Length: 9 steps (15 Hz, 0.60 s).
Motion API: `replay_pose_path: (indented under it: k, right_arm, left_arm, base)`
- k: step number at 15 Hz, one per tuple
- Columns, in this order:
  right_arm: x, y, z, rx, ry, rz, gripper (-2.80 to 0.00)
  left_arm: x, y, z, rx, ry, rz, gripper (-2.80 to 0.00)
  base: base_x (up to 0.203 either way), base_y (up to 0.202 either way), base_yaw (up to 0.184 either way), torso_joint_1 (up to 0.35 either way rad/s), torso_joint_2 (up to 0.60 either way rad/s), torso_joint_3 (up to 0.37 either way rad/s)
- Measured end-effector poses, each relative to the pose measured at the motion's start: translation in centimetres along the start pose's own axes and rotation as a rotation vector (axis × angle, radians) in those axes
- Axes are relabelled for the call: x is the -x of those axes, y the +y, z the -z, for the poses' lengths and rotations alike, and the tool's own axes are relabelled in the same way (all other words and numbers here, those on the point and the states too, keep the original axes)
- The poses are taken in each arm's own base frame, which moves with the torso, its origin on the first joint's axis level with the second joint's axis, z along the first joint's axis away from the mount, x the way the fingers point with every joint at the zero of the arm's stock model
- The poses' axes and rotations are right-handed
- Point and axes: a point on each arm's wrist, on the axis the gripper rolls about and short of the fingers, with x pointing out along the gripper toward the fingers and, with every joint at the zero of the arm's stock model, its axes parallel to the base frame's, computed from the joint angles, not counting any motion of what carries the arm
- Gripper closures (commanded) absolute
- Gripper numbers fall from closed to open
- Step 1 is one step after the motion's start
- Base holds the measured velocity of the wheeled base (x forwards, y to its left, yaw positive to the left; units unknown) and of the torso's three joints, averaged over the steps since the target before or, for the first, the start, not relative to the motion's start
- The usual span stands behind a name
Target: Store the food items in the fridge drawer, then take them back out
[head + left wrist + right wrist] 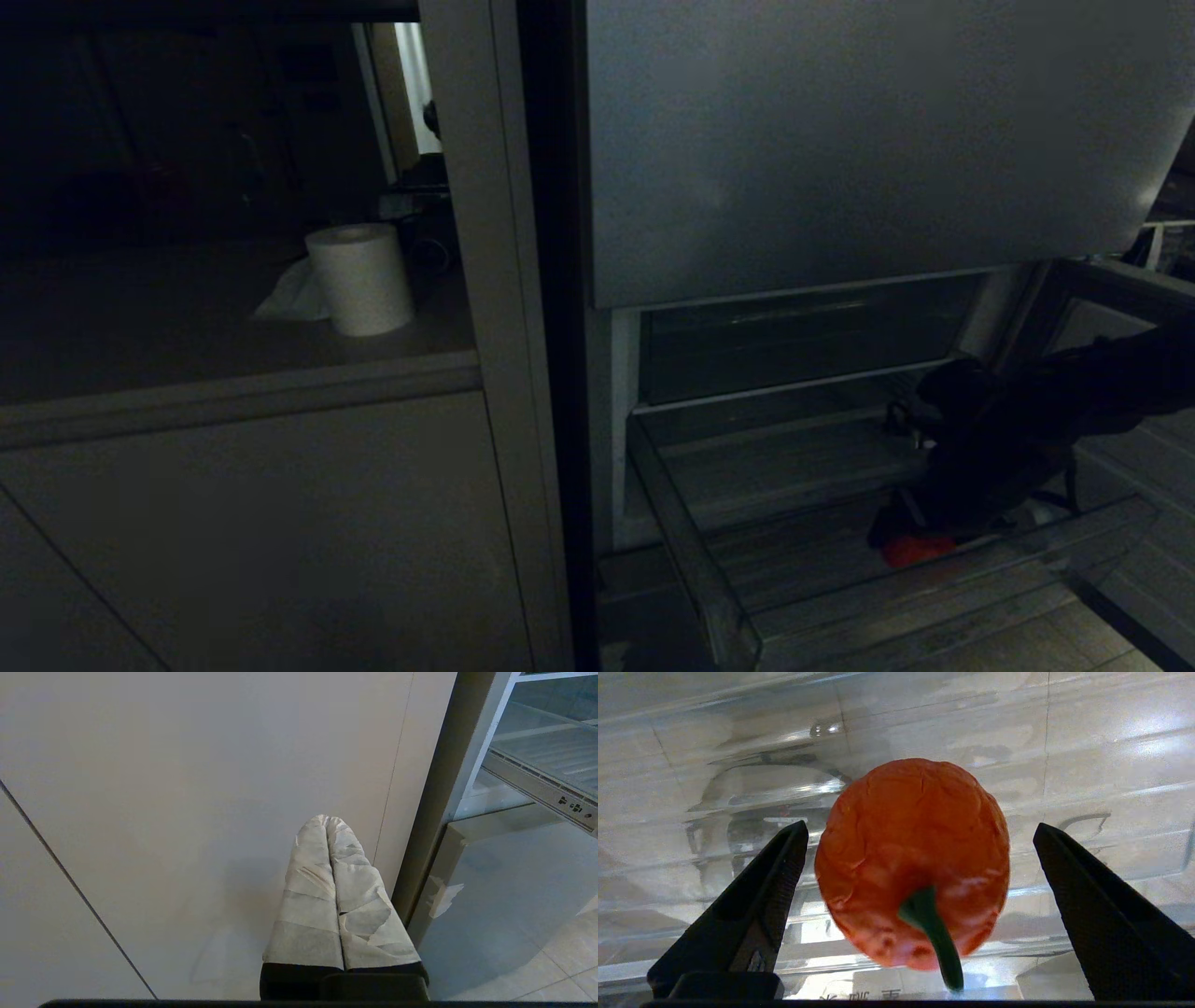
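One red pepper [918,549] is lying in the fridge drawer [709,579] near its clear front lip; in the head view I am seeing my right arm reaching down over it, a paper roll [361,277] standing on the counter to the left. Left wrist view: left gripper [327,826] is idling pressed together, empty, beside the cabinet. Right wrist view: right gripper [920,835] is straddling the pepper with its jaws spread wide, not gripping. I am judging it best to centre it, then close gently on the body, clear of the green stem [931,933].
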Motion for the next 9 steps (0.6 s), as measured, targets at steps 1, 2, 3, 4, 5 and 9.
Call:
replay_pose_path:
  k: [1,2,3,4,5,9]
  right_arm:
    - [-0.12,-0.01,-0.01,0.000,0.002,0.000,0.00]
    - [-0.20,-0.01,-0.01,0.001,0.004,0.000,0.00]
    - [-0.25,-0.01,-0.01,0.000,0.006,0.000,0.00]
    - [-0.28,-0.03,-0.02,-0.001,0.005,0.000,0.00]
    - [-0.24,-0.06,-0.10,-0.003,0.002,0.000,0.00]
    - [0.52,0.02,-0.58,-0.013,-0.034,-0.003,0.00]
  left_arm:
    - [0.00,0.00,0.00,0.000,0.000,0.000,0.00]
    - [0.00,0.00,0.00,0.000,0.000,0.000,0.00]
    - [0.00,0.00,0.00,0.000,0.000,0.000,0.00]
    - [0.00,0.00,0.00,0.000,0.000,0.000,0.00]
    - [0.00,0.00,0.00,0.000,0.000,0.000,0.00]
    - [0.00,0.00,0.00,0.000,0.000,0.000,0.00]
  base:
    - [0.000,0.000,0.000,0.000,0.00,0.000]
    - [0.000,0.000,0.000,0.000,0.00,0.000]
    - [0.000,0.000,0.000,0.000,0.00,0.000]
    - [0.000,0.000,0.000,0.000,0.00,0.000]
    - [0.000,0.000,0.000,0.000,0.00,0.000]
    - [0.000,0.000,0.000,0.000,0.00,0.000]
